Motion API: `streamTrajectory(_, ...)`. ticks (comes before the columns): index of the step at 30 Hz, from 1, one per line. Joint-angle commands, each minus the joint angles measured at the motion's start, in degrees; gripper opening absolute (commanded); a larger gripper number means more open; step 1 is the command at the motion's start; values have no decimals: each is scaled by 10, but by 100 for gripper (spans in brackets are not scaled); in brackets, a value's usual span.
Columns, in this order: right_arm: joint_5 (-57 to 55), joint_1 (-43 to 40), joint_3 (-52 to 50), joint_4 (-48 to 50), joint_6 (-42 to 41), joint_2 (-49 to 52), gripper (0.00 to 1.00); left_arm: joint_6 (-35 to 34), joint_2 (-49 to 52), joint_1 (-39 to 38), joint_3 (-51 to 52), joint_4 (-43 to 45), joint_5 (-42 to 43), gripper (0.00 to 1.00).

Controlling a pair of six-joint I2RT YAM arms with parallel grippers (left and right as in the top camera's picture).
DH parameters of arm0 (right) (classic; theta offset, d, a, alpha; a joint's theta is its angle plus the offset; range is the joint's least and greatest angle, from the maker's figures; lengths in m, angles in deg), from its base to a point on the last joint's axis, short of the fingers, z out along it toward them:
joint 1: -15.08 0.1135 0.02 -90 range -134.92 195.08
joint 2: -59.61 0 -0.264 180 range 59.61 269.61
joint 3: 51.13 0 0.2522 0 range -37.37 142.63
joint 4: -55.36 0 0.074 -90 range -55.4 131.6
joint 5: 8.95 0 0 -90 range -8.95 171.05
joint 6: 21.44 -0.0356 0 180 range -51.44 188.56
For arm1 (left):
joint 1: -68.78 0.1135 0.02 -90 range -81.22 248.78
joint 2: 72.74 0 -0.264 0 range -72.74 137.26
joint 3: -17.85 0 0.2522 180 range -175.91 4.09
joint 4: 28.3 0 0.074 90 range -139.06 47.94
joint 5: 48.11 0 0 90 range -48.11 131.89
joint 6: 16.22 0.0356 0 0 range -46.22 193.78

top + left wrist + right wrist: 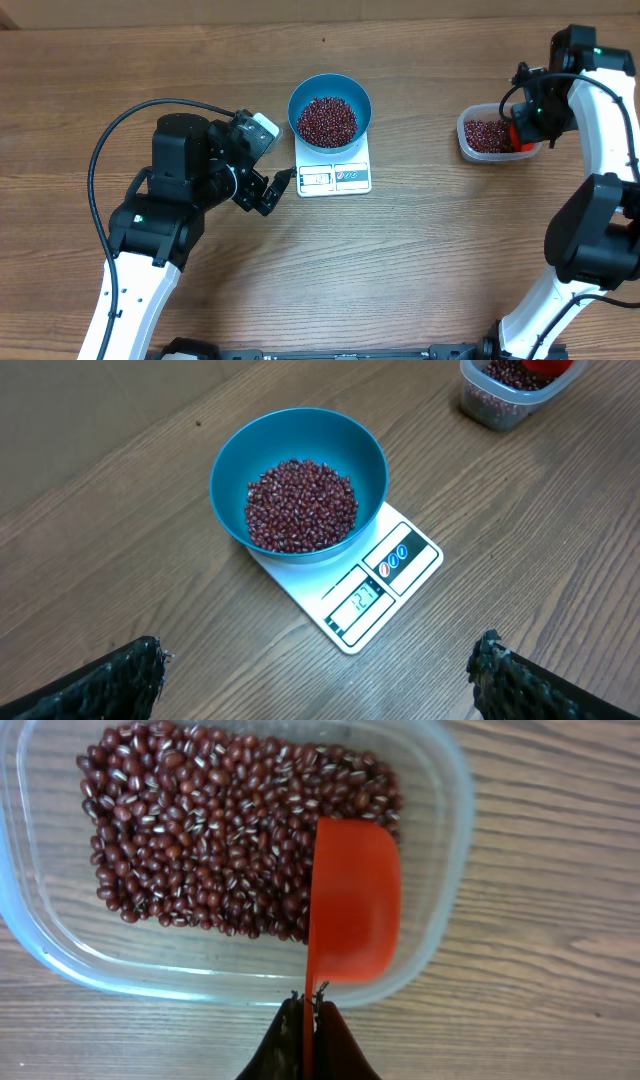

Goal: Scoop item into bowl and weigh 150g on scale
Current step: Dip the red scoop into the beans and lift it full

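Wooden table (420, 250), seen from overhead and from both wrists: the blue bowl (300, 440) stood on the white scale (400, 565), covering the far part of its platform and leaving the display and button markings uncovered along the near edge. A heap of dark red-brown beans (300, 505) lay in the bottom of the bowl, its upper walls bare. We could not read the digits on the display with any certainty.

The left gripper (320, 660) sat just beside the scale's left edge in the overhead view, its jaws spread wide apart with nothing between them. From its own camera we saw both dark fingertips (135, 675) at the bottom corners of the frame, the bowl and scale lying ahead of them.

Well apart to the right, a clear plastic tub (435, 810) held more of the same beans, spread across most of its floor. The right gripper (308, 1005) hung over the tub's right end with its jaws pressed together on the thin handle of an orange scoop (350, 900). The scoop's cup reached into the tub at its right end, beside the beans and touching their edge. We saw no beans on the orange face turned toward the camera; whether that face was the cup's inside or its back we could not tell.
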Motion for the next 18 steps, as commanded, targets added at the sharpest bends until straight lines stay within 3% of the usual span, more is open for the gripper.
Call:
streamTrajectory(1, 8, 12, -37, 17, 16, -9, 4, -8, 2, 3, 1, 2, 8, 100)
streamTrajectory(6, 80, 24, -45, 20, 15, -9, 4, -8, 2, 3, 1, 2, 8, 100)
streamTrajectory(18, 206, 24, -47, 22, -87, -9, 4, -8, 2, 3, 1, 1, 8, 99)
